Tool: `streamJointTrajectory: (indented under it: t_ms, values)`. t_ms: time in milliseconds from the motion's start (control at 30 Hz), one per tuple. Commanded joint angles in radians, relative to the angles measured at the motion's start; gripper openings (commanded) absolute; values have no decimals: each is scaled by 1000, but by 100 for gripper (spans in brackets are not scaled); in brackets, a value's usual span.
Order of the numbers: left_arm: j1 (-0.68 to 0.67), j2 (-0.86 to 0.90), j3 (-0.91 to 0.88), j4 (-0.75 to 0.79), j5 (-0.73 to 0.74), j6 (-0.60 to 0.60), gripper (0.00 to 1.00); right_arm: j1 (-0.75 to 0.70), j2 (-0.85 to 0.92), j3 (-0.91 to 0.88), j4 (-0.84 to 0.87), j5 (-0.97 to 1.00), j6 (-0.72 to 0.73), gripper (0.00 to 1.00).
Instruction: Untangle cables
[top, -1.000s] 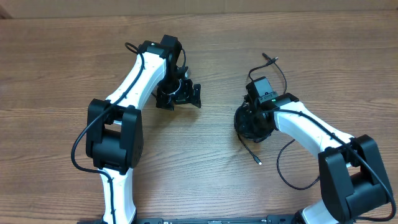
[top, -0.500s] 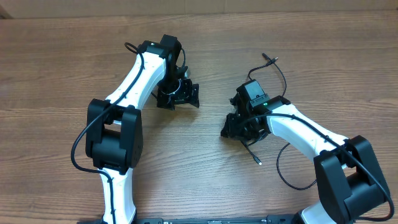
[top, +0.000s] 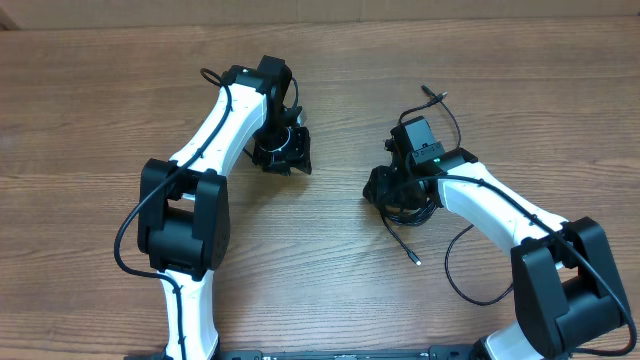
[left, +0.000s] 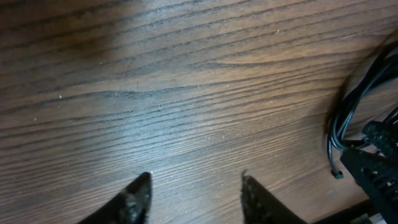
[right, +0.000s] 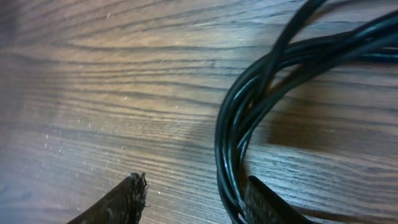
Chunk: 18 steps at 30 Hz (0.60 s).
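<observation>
Left pincer (left: 196, 180) has narrowed yet gapes empty; right pincer (right: 196, 180), widened, straddles cables (right: 229, 143).

A brown wood-grain table (top: 90, 110) is seen; thin black cables (right: 231, 130) are laid on it in a looped bundle right of centre; loose ends are trailed toward the near edge

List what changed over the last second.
The left tool narrowed its jaws above the table, taking hold of nothing. The right tool edged toward the table's middle and opened its jaws, with the cables now loose between them. The stray plug end stayed put.
</observation>
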Motion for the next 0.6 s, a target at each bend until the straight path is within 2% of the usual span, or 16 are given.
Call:
streamJointTrajectory:
  t_ms: [0, 67, 167, 367, 567]
  values:
    - [-8, 5, 16, 2, -6, -3, 39, -2, 5, 16, 6, 48, 91, 51]
    - [-8, 5, 16, 5, -6, -3, 33, 2, 24, 15, 11, 67, 116, 51]
    - [-8, 5, 16, 5, -7, -3, 32, 21, 77, 15, 19, 63, 155, 50]
    - [-12, 5, 16, 4, -6, -3, 31, 82, 113, 15, 64, -111, 179, 25]
    - [-15, 5, 16, 0, -7, -3, 32, 188, 113, 15, 108, -151, 179, 15]
